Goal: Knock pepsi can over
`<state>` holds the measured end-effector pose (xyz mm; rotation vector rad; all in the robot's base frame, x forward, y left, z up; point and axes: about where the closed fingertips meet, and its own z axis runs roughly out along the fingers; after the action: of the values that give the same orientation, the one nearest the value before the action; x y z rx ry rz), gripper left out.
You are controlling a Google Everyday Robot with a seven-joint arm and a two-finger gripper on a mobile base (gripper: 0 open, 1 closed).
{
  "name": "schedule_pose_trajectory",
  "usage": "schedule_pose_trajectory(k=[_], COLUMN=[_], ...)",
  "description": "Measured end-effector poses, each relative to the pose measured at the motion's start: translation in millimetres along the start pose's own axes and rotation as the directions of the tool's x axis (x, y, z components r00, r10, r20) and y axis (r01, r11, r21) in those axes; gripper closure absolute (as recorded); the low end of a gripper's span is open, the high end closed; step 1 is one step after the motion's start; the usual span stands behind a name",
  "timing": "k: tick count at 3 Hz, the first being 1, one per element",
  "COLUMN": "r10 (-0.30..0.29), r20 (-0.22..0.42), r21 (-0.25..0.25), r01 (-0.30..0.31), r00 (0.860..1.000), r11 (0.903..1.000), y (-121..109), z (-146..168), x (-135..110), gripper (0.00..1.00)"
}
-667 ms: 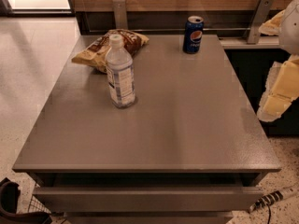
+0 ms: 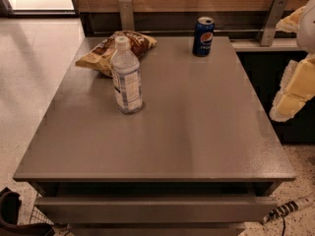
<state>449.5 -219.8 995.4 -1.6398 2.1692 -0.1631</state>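
Grey table [image 2: 197,146] w/ water bottle [image 2: 127,77] upright on its left-centre, white cap on. Chip bag [image 2: 118,48] lies at table's back-left, just behind bottle. Drawer [image 2: 147,208] under table's front edge. Cable [image 2: 288,209] on floor by table's front-right corner. Gripper [image 2: 291,98] off table's right edge.

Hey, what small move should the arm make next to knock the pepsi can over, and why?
Probably swing the tool left and toward the far edge. It hangs beyond the right side of the table, well apart from the pepsi can, which stands upright near the far edge.
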Motion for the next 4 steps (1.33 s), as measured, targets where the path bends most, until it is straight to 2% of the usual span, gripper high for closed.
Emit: schedule_pose_trajectory(k=[1,2,3,4], r10=[0.07,0.156,0.213,0.242], r20=[0.071,0.22,0.407,0.577], r21=[0.05,0.108,0.135,0.153], r01=[-0.074,-0.183,-0.289,-0.394], r00=[0.995,0.963,0.888,0.78], r11=[0.996,0.9772,0.9479,0.9061], y=[-20.0,-48.7,-81.7,-121.4], z=[9.7,28.5,56.5,76.8], x=[16.3,34.9,41.7,34.7], gripper=[0.0,0.0,0.0,0.0])
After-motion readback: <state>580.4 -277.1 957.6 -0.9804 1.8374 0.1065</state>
